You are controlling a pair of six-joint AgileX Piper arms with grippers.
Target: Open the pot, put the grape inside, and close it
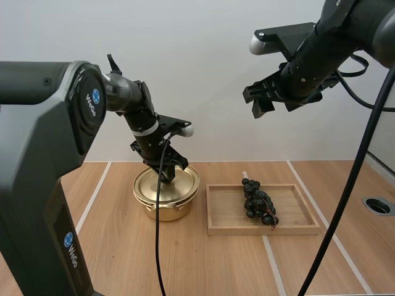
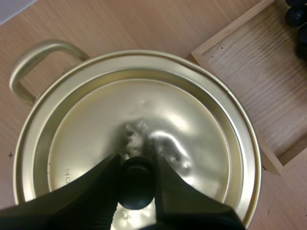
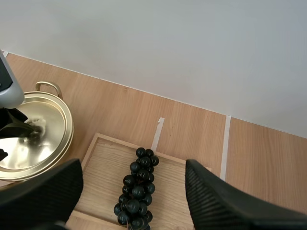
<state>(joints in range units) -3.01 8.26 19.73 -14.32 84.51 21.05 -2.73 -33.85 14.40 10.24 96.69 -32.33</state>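
A gold pot (image 1: 165, 208) stands left of centre with its gold lid (image 1: 150, 185) seated on it. My left gripper (image 1: 168, 175) reaches down onto the lid. In the left wrist view its fingers (image 2: 103, 179) pinch the lid's black knob (image 2: 137, 188) from both sides, and my left gripper (image 2: 137, 162) is shut on it above the lid (image 2: 144, 110). A bunch of dark grapes (image 1: 259, 202) lies in the wooden tray (image 1: 296, 216) to the pot's right. My right gripper (image 1: 264, 102) hangs high above the tray, open and holding nothing; from it, my right gripper (image 3: 133, 165) looks down on the grapes (image 3: 136, 189).
The tray (image 3: 103, 163) sits close beside the pot (image 3: 45, 127), with only a small gap between them. One side handle of the pot (image 2: 26, 64) points toward the wall. White tape lines (image 1: 92, 197) cross the wooden table, and a round hole (image 1: 378, 206) lies far right.
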